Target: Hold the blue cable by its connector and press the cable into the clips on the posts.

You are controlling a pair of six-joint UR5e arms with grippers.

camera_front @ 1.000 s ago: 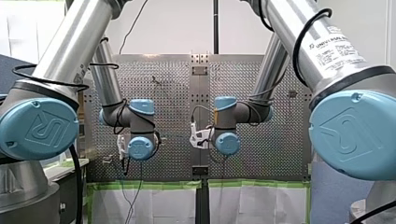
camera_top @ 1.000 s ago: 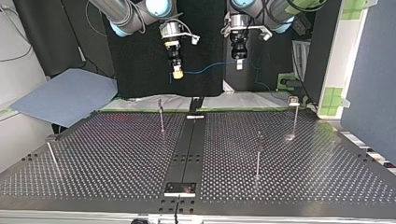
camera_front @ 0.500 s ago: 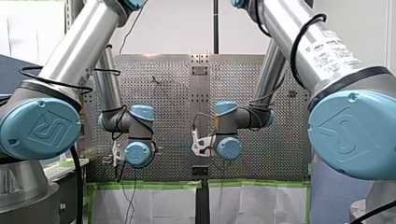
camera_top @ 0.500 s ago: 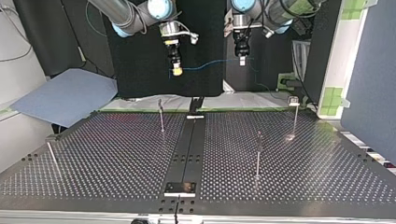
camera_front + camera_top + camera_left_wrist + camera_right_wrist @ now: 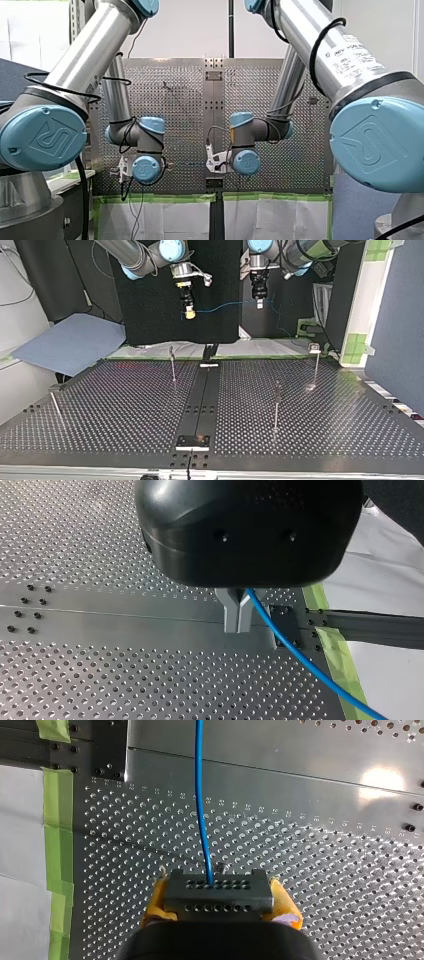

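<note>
Left gripper (image 5: 238,624) clenched on blue cable (image 5: 300,656); cable runs across to connector (image 5: 218,894), grasped by right gripper (image 5: 219,904).

In the top view my right gripper (image 5: 189,315) hung at the left and my left gripper (image 5: 258,303) at the right. The cable (image 5: 225,306) ran between them, its connector (image 5: 218,897) held between the right fingers (image 5: 156,904). On the counter (image 5: 125,415) below, the inner post (image 5: 173,365) stood left of centre. The near post (image 5: 276,407) stood right of centre, the far-right post (image 5: 315,362) behind it, and the left-edge post (image 5: 55,407) well apart.
</note>
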